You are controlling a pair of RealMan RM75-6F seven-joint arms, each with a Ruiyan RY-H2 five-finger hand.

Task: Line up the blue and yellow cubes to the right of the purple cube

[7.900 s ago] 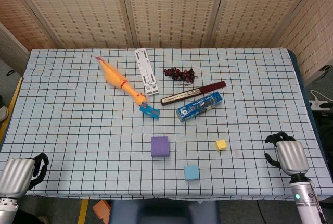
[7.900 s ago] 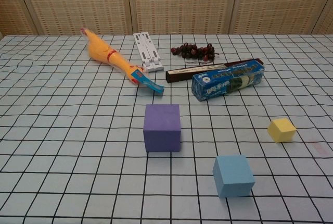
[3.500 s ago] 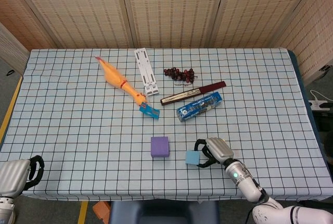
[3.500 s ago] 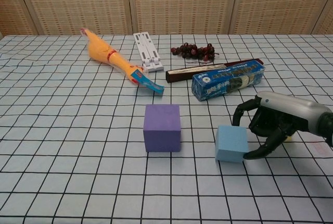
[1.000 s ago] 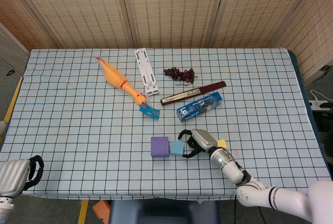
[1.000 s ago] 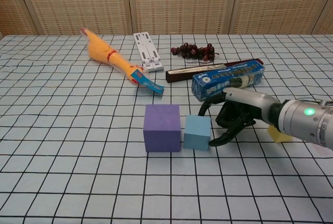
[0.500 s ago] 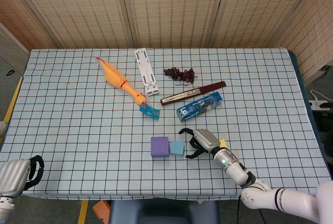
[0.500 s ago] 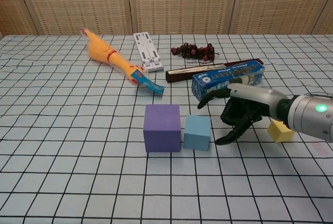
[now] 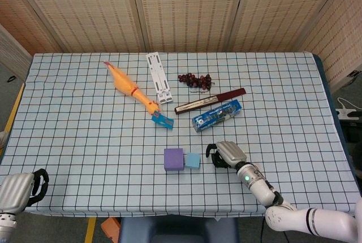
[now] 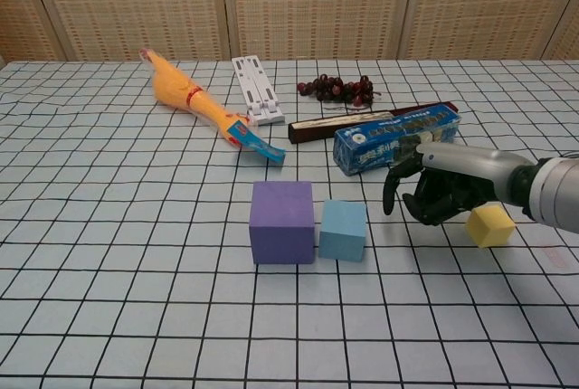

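The purple cube stands near the front of the table. The blue cube sits right beside it on its right, almost touching. The small yellow cube lies further right, a little apart from the row; the head view hides it behind my right hand. My right hand hovers between the blue and yellow cubes, just left of the yellow one, fingers curled in and holding nothing. My left hand rests at the front left corner, fingers curled, empty.
Behind the cubes lie a blue packet, a dark red case, grapes, a white folded stand and a rubber chicken. The checked tablecloth covers the table.
My right hand has let go of the blue cube beside the purple one, drawn back to the right and curled its fingers close to the yellow cube. The left hand stayed put.
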